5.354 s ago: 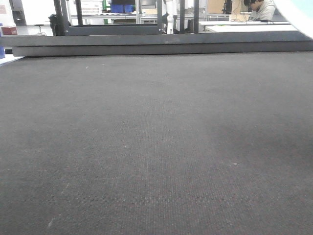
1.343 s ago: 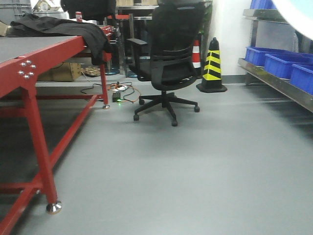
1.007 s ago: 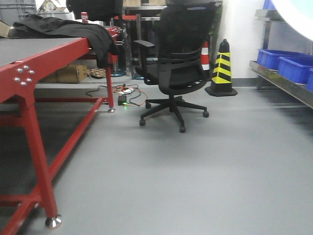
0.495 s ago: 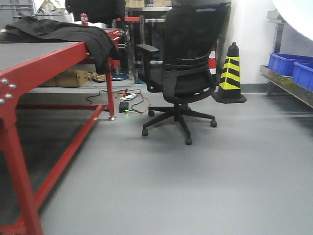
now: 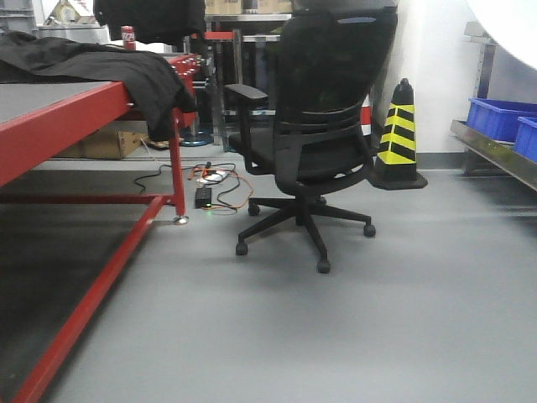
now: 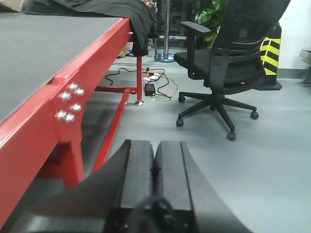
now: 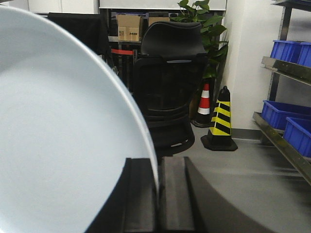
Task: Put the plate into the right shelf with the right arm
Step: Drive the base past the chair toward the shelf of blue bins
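Note:
A plain white plate fills the left half of the right wrist view, held on edge; my right gripper is shut on its rim. A curved piece of the plate also shows at the top right of the front view. The right shelf, a steel rack with blue bins, stands at the right edge; its low rail appears in the front view too. My left gripper is shut with nothing in it, low beside the red table.
A black office chair stands on the grey floor ahead. A yellow-and-black cone is by the white wall. The red-framed table with black cloth runs along the left. Cables and a small box lie under it.
The view has swung from a dark tabletop to the room. Over the last second the chair and cone grew nearer and shifted right, and the blue bins slid toward the right edge.

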You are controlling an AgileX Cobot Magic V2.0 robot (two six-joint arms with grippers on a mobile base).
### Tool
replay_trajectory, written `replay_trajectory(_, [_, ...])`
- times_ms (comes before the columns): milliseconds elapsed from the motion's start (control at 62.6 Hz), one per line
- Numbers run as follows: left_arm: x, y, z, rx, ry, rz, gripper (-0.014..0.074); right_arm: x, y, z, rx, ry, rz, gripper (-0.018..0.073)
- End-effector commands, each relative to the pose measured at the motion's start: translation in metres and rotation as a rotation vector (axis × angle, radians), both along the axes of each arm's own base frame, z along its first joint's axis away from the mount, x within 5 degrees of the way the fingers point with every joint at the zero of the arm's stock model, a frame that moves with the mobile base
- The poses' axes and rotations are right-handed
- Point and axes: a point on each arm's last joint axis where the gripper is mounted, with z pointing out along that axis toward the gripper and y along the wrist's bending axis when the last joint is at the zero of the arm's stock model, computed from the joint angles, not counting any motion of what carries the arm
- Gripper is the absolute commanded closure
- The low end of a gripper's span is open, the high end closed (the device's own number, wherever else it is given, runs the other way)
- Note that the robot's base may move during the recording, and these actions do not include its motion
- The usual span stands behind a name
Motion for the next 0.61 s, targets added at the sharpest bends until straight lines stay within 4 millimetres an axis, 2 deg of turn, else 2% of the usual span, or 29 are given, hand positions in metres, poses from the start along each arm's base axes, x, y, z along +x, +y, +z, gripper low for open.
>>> replay_trajectory(0, [0.0004,0.0001,0.0049,-0.004,-0.077,-0.001,0.0643,-0.0024,-0.0011,0.0171,0.013,-0.112,-0.010,0.0505])
replay_trajectory(591, [0.0004,0.0001,0.0049,-0.004,-0.077,-0.001,0.0643,-0.0024,-0.0011,0.0171,0.013,-0.112,-0.010,0.0505])
